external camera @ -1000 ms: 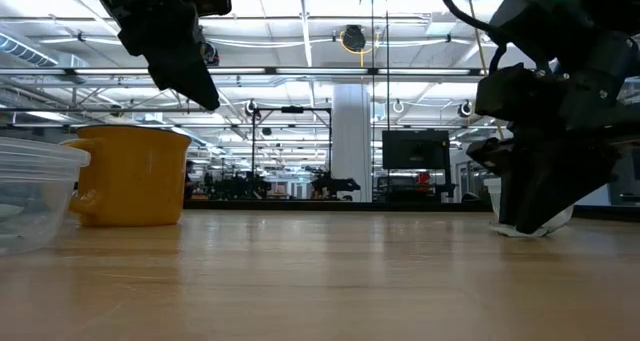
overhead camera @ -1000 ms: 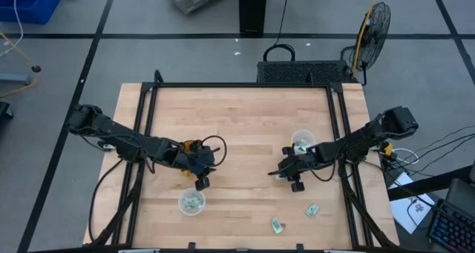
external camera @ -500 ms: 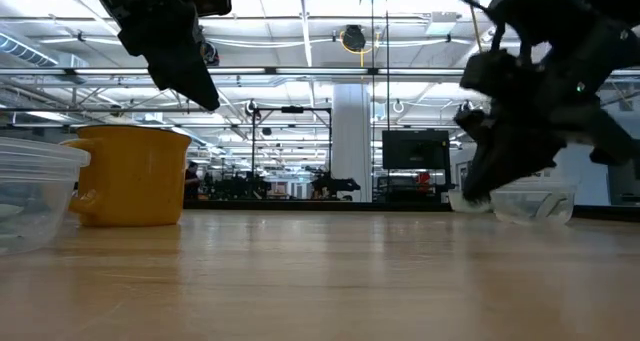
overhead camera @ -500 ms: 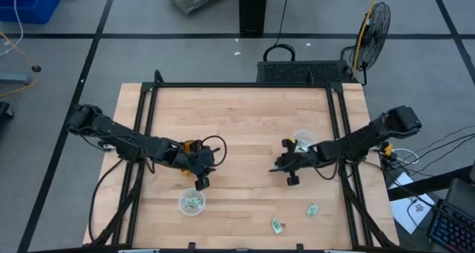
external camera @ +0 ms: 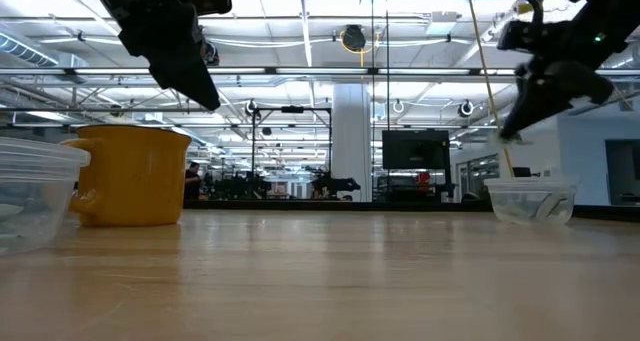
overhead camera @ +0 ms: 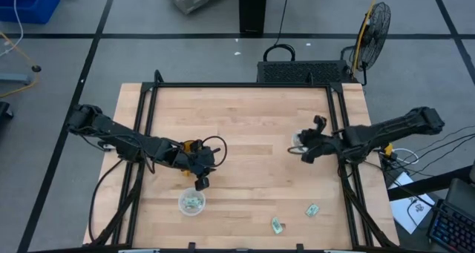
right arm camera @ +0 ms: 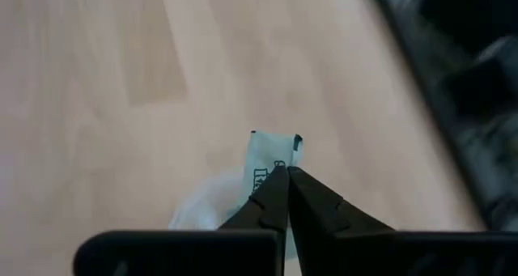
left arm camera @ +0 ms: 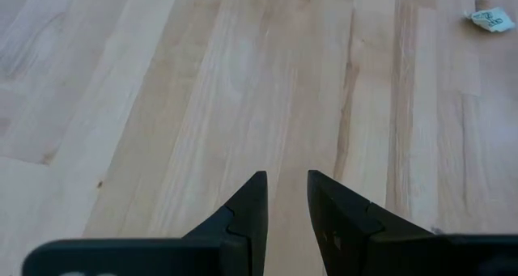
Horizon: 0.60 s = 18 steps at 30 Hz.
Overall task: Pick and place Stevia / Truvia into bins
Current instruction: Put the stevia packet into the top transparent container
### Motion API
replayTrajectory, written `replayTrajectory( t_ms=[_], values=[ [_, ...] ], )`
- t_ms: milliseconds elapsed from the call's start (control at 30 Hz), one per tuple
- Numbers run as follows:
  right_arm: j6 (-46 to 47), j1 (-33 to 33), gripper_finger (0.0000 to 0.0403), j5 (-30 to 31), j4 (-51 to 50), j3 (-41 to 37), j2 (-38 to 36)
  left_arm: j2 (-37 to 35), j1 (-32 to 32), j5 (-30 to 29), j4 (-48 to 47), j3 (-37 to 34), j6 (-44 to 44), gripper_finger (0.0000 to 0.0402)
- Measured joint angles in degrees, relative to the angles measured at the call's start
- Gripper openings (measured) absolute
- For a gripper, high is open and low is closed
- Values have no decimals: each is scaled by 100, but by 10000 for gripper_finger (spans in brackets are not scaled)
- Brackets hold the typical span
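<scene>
My right gripper (overhead camera: 304, 146) hovers over the right clear cup (overhead camera: 298, 139), shut on a pale green Stevia packet (right arm camera: 273, 150). In the right wrist view that cup (right arm camera: 206, 207) lies blurred beneath the packet. In the low view the gripper (external camera: 548, 73) is well above the cup (external camera: 530, 201). My left gripper (overhead camera: 200, 173) hangs narrowly open and holds nothing, between the amber cup (overhead camera: 191, 145) and the left clear cup (overhead camera: 191, 202), which has packets inside. Two loose packets (overhead camera: 277, 225) (overhead camera: 312, 208) lie flat near the table's near edge. My right gripper pinches the packet between its two fingertips (right arm camera: 271, 197), at the edge nearest the fingers (right arm camera: 278, 167). The rest of the packet sticks out past the tips. It is lifted clear, above the right clear cup.
The amber-orange cup (external camera: 130, 176) stands just beyond my left gripper. A black frame (overhead camera: 338, 134) runs along the table's sides, close to the right cup. Bare wood (overhead camera: 245, 127) fills the middle and far part of the table. One loose packet (left arm camera: 490, 19) shows in the left wrist view.
My right gripper has risen from the table top and swung toward the far right, from the table's middle to above the right clear cup, turning as it went and has closed on the packet.
</scene>
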Motion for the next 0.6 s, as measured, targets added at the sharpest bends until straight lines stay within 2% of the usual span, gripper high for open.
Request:
replayTrajectory(
  t_ms=[133,233,367,533,600],
  values=[
    [137,-178,4,-483,138,-49,-172,0,0,-83,22,0,97,93],
    [219,-309,4,-505,117,-113,-108,0,8,-107,32,0,89,93],
    [783,-558,4,-543,128,-291,17,0,11,-105,33,0,76,93],
    [1001,-913,4,-1372,127,-499,268,0,11,-105,36,0,76,93],
    [1116,-998,4,-1408,119,-556,368,0,11,-105,36,0,76,93]
  ],
)
